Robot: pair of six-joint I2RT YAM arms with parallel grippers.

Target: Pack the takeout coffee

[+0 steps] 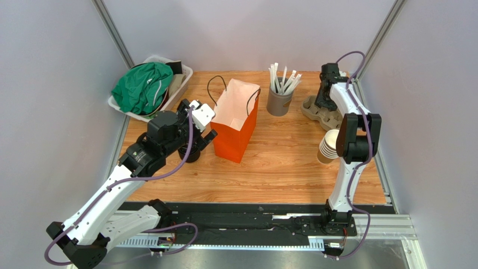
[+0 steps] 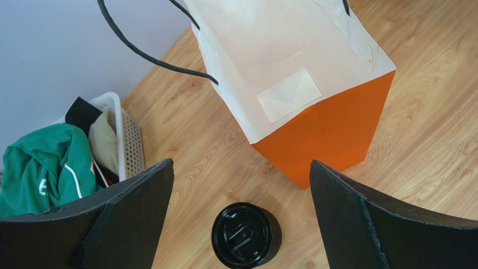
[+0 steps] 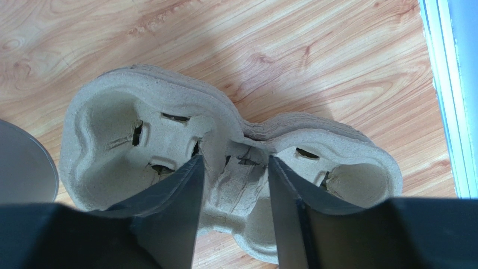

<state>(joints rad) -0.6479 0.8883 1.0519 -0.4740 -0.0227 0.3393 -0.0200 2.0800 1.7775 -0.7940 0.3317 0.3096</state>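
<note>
Viewed from my remote station, the left gripper hangs with its jaws spread wide over the stack of black lids. The stack stands upright on the table at near left, just left of the orange bag, and touches neither finger. In the left wrist view the top lid sits on the stack, below and between the two fingers and close to the bag's near corner. The bag stands upright and open, white inside, with its black handles hanging loose. At far right, my right gripper is down on the pulp carrier, jaws about half apart and set astride the ridge between its two wells. I cannot tell whether they pinch it. A grey cup of white straws stands just left of the carrier. A stack of tan cups sits on the carrier's near side, beside the right arm. A white basket holding a green garment sits at the far-left corner.
</note>
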